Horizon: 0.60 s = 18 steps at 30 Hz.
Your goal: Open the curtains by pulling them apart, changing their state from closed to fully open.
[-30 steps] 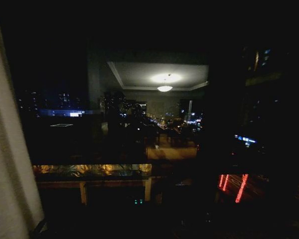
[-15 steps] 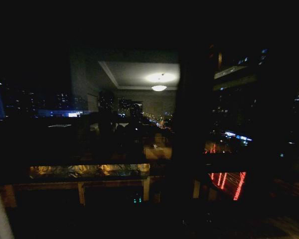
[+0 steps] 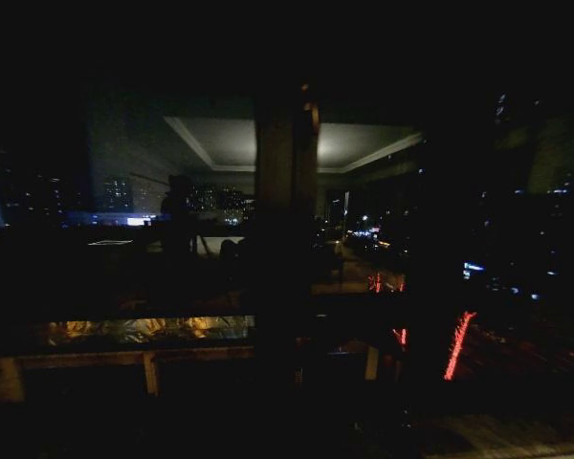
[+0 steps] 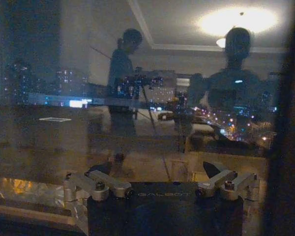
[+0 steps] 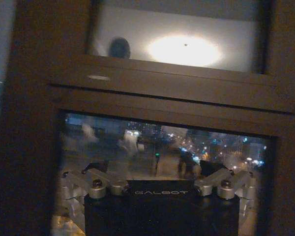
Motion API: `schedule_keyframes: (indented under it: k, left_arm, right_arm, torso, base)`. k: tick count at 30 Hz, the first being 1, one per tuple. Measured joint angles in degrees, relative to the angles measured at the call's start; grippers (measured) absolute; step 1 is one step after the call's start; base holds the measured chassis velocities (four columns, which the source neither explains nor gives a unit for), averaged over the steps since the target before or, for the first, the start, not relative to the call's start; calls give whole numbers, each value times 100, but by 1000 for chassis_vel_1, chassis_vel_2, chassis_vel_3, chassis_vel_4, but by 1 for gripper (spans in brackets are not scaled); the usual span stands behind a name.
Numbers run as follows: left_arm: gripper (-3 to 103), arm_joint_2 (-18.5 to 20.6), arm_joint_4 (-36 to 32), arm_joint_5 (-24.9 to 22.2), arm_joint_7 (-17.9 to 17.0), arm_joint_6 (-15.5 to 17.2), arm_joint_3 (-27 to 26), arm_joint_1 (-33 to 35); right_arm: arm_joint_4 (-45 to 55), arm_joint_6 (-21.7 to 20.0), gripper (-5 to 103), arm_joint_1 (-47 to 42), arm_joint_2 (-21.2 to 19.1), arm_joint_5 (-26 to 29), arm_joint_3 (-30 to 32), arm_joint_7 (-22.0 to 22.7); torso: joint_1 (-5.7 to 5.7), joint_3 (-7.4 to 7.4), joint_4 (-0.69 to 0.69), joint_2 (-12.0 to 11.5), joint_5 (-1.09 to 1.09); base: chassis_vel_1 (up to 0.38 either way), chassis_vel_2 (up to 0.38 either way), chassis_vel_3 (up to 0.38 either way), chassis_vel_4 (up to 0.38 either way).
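The curtains are out of view. My left gripper [image 4: 155, 169] is held up close to the dark window glass [image 4: 137, 98]; it is open with nothing between its fingers [image 4: 101, 169]. My right gripper [image 5: 152, 169] is open too and holds nothing. It faces a brown window frame [image 5: 177, 88] with glass panes above and below a crossbar.
The head view looks at the night window [image 3: 124, 239], which reflects the lit room ceiling. A dark upright frame post [image 3: 285, 239] stands at the middle. A lit ledge [image 3: 143, 330] runs low on the left.
The near window frame has shifted left against the far lights, so the head camera has moved to the right. The pale curtain edge at the left border a second ago has slid out of the picture, and the frame post now stands at centre.
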Motion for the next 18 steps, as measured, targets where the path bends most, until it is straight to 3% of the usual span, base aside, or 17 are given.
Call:
schedule_keyframes:
  k: [18]
  left_arm:
    - [100,-34,30,107,11,-16,-7,-8]
  right_arm:
    - [-10,161,100,-134,0,239,199,110]
  torso:
    - [2,0,0,0,-1]
  base:
    - [-322,-370,330,378]
